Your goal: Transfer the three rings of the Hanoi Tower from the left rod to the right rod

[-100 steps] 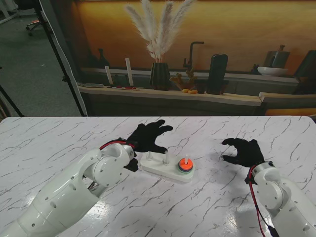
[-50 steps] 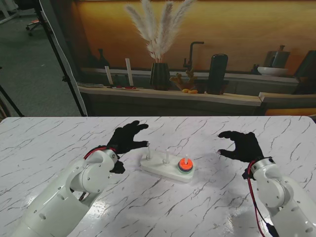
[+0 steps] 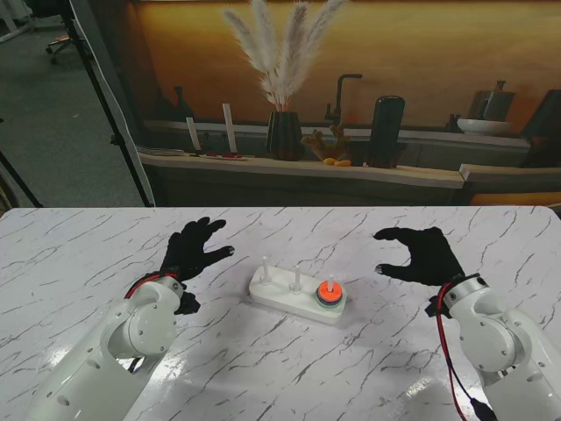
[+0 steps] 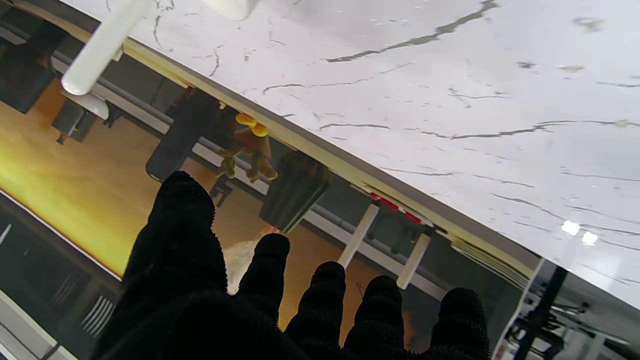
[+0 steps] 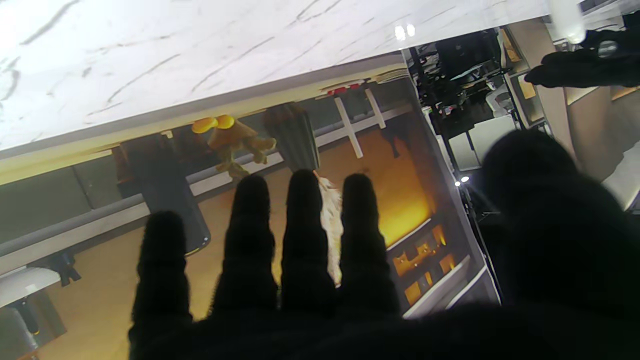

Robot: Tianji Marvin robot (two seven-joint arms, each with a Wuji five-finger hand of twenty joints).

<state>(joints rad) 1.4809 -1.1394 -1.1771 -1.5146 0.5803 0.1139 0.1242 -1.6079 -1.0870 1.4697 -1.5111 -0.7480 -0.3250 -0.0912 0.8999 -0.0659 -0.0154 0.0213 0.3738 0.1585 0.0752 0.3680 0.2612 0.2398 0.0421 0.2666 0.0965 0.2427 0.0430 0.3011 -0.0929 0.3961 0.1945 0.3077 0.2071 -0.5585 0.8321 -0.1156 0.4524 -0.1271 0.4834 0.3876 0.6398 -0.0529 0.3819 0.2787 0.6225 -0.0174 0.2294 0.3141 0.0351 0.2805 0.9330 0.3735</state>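
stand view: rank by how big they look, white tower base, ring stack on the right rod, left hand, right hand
1. left hand and right hand: look alike, not ranked apart
2. white tower base
3. ring stack, smallest

Both hands are open and hold nothing.

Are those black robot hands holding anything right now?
Nothing is held. The left robot hand and right robot hand both hover open on either side of the white three-rod base, clear of the orange and green rings.
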